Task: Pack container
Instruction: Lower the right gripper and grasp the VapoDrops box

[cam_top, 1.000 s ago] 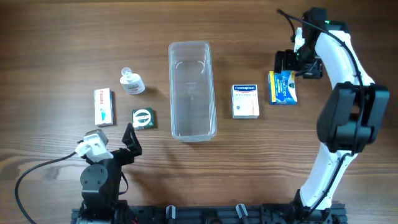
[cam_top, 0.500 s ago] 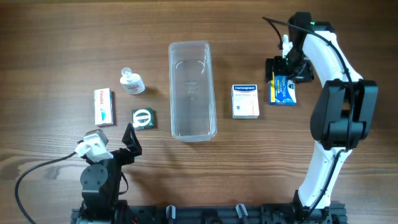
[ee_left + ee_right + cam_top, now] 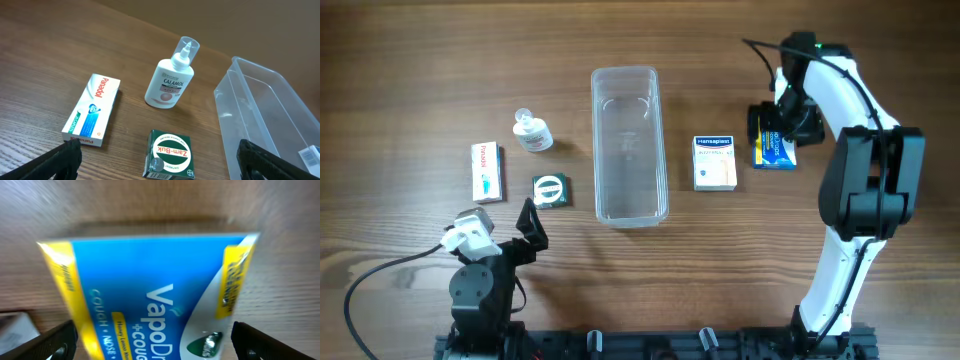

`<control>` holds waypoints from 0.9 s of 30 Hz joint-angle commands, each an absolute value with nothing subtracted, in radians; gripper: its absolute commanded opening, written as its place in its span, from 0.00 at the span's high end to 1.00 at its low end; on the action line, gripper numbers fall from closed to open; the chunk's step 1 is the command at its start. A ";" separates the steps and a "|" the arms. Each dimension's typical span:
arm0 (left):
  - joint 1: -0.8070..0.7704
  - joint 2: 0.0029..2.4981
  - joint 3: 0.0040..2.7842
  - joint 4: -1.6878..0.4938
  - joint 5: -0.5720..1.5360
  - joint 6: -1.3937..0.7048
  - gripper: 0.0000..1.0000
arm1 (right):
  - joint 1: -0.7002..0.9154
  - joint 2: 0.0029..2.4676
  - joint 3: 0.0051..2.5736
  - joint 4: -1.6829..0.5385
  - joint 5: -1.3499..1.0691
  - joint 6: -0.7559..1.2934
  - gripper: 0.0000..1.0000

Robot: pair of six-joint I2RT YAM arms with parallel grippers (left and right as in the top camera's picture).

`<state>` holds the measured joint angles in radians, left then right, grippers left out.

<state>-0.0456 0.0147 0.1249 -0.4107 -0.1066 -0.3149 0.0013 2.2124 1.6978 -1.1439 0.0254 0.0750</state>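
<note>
Container (image 3: pixel 630 72) long axis runs top-to-bottom, frame centre; white box (image 3: pixel 714 162) to its right. Right hand (image 3: pixel 767 124) wide over blue box (image 3: pixel 779 153); left hand (image 3: pixel 532 222) wide.

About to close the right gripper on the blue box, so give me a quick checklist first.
1. Right gripper over the blue box: ok.
2. Jaws open, one finger on each side of the box: ok.
3. Fingers low enough to grip: cannot tell.
4. White box apart from the blue box: ok.
5. Container upright and empty: ok.
6. Left gripper away from the container: ok.
</note>
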 commanded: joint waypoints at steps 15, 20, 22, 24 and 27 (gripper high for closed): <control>-0.042 0.008 0.121 -0.407 -0.105 -0.295 0.00 | -0.001 2.235 1.623 -1.082 -0.002 0.123 0.30; -0.042 0.008 0.121 -0.407 -0.105 -0.295 0.00 | -0.001 2.235 1.623 -1.077 -0.002 0.134 0.33; -0.042 0.008 0.121 -0.407 -0.105 -0.295 0.00 | -0.001 2.234 1.637 -1.082 -0.002 0.134 0.33; -0.042 0.008 0.121 -0.407 -0.105 -0.295 0.00 | -0.001 2.234 1.676 -1.086 -0.005 0.134 0.34; -0.042 0.008 0.121 -0.407 -0.105 -0.295 0.00 | -0.001 2.234 1.742 -1.087 -0.060 0.133 0.36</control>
